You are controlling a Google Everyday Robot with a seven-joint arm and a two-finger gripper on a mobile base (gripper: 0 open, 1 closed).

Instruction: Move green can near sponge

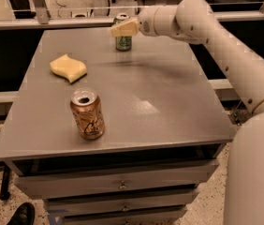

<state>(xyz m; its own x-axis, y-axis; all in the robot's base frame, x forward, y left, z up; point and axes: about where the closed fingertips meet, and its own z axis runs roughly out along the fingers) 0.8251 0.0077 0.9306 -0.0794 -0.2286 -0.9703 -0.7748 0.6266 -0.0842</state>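
Observation:
The green can stands upright near the far edge of the grey table, a little right of centre. My gripper is right at the can, covering its upper half from the camera side; I cannot tell whether it touches the can. The white arm reaches in from the right. The pale yellow sponge lies flat on the left part of the table, well left of and nearer than the green can.
An orange-tan can stands upright and opened near the table's front left. Drawers are below the tabletop. A metal rail runs behind the table. A dark shoe is on the floor at bottom left.

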